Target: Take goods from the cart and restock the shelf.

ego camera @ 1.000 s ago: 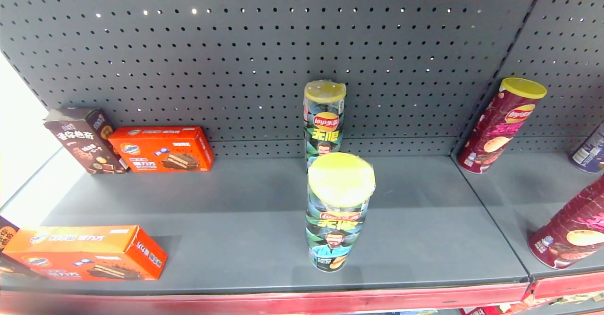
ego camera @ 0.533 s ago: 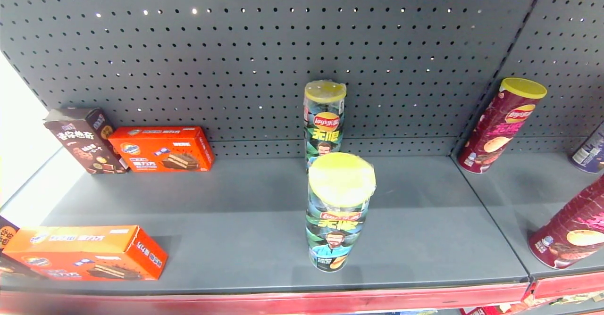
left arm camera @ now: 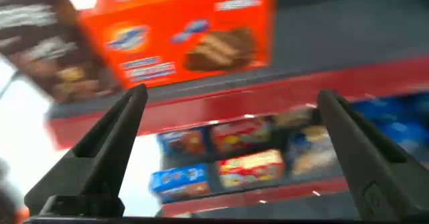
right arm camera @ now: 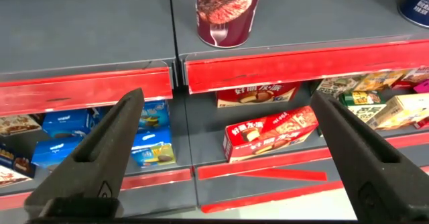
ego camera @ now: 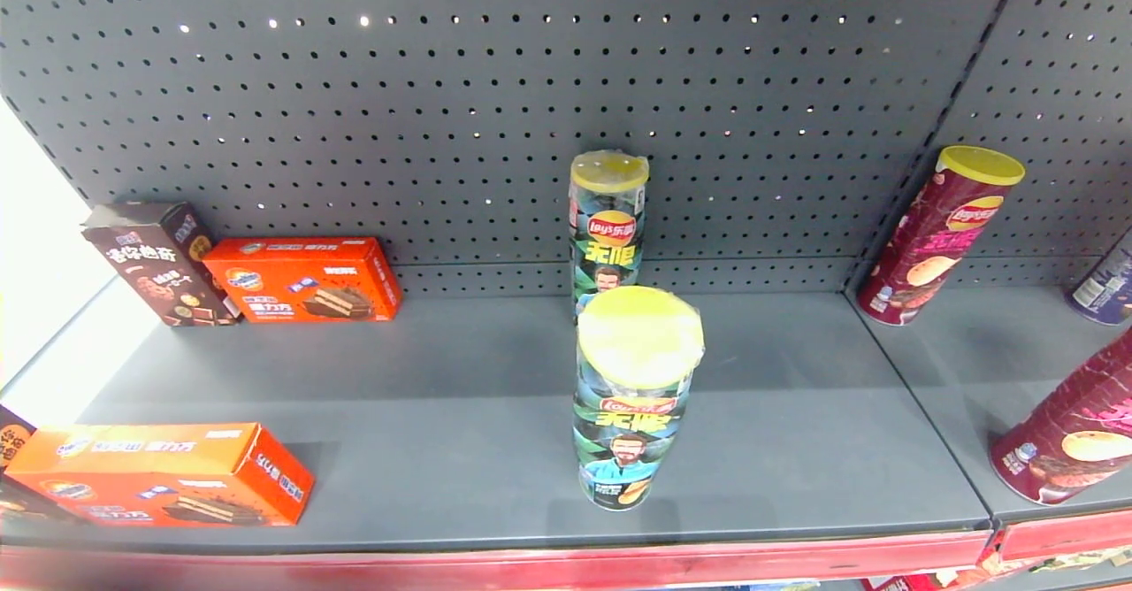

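The shelf (ego camera: 424,414) lay ahead, a tall chip can (ego camera: 635,396) upright near its front edge. The left gripper (left arm camera: 231,93) and the right gripper (right arm camera: 226,95) were spread wide and empty, low by the red shelf lips. An arm swinging in with stock might have clipped that top-heavy can and toppled it off.

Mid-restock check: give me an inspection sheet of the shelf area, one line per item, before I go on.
Surface: grey shelf, red front edge, pegboard back.
Job's things: front green can and rear green can upright, in line; rear orange box beside brown box; front orange box at the edge; rear maroon can and front maroon can in the next bay.
Clutter: nothing seen.
Tools: left tool open, empty; right tool open, empty.
Cables: nothing seen.
Surroundings: lower shelves stocked with boxes.
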You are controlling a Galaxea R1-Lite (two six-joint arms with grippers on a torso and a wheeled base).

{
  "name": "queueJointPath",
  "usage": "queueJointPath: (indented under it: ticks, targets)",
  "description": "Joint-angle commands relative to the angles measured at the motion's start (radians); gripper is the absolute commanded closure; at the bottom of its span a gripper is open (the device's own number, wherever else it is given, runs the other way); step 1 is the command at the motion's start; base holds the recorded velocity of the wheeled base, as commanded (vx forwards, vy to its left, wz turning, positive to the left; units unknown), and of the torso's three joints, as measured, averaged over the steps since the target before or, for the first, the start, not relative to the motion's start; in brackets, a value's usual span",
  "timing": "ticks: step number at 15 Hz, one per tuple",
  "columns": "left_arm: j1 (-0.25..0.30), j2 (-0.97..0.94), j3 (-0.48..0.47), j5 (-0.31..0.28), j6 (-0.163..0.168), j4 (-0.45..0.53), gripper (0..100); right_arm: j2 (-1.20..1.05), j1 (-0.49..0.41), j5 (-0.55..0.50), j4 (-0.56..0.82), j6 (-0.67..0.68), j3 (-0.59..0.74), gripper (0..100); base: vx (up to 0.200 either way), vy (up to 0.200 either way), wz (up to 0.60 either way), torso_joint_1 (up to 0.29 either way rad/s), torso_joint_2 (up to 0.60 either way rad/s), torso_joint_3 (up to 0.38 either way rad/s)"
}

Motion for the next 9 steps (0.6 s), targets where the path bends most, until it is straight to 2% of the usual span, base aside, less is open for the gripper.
queueJointPath:
  ticks: [1, 2, 3, 4, 5, 6, 7, 8, 9]
  targets:
    - [0.000, 0.000, 0.000, -0.100, 0.018, 0.026, 0, 0.003, 0.000, 0.000, 0.000, 0.000, 0.000, 0, 0.000, 0.000, 0.00, 0.000, 0.00, 0.000]
    - [0.000, 0.000, 0.002, -0.094, 0.012, 0.026, 0, 0.003, 0.000, 0.000, 0.000, 0.001, 0.000, 0, 0.000, 0.000, 0.00, 0.000, 0.00, 0.000]
    - [0.000, 0.000, 0.002, -0.057, -0.002, 0.026, 0, 0.003, 0.000, 0.000, 0.000, 0.000, 0.000, 0, 0.000, 0.000, 0.00, 0.000, 0.00, 0.000]
    - [0.000, 0.000, 0.003, 0.061, -0.019, 0.026, 0, 0.003, 0.000, 0.000, 0.000, 0.001, 0.000, 0, 0.000, 0.000, 0.00, 0.000, 0.00, 0.000]
    - [0.000, 0.000, 0.003, 0.097, -0.040, 0.026, 0, 0.003, 0.000, 0.000, 0.000, 0.000, 0.000, 0, 0.000, 0.000, 0.00, 0.000, 0.00, 0.000]
    - [0.000, 0.000, 0.003, 0.063, -0.051, 0.026, 0, 0.003, 0.000, 0.000, 0.000, 0.000, 0.000, 0, 0.000, 0.000, 0.00, 0.000, 0.00, 0.000]
    - [0.000, 0.000, 0.002, -0.017, -0.060, 0.026, 0, 0.003, 0.000, 0.000, 0.000, 0.000, 0.000, 0, 0.000, 0.000, 0.00, 0.000, 0.00, 0.000]
    - [0.000, 0.000, 0.002, -0.058, -0.065, 0.028, 0, 0.003, 0.000, 0.000, 0.000, 0.000, 0.000, 0, 0.000, 0.000, 0.00, 0.000, 0.00, 0.000]
    - [0.000, 0.000, 0.002, -0.040, -0.065, 0.028, 0, 0.003, 0.000, 0.000, 0.000, 0.000, 0.000, 0, 0.000, 0.000, 0.00, 0.000, 0.00, 0.000]
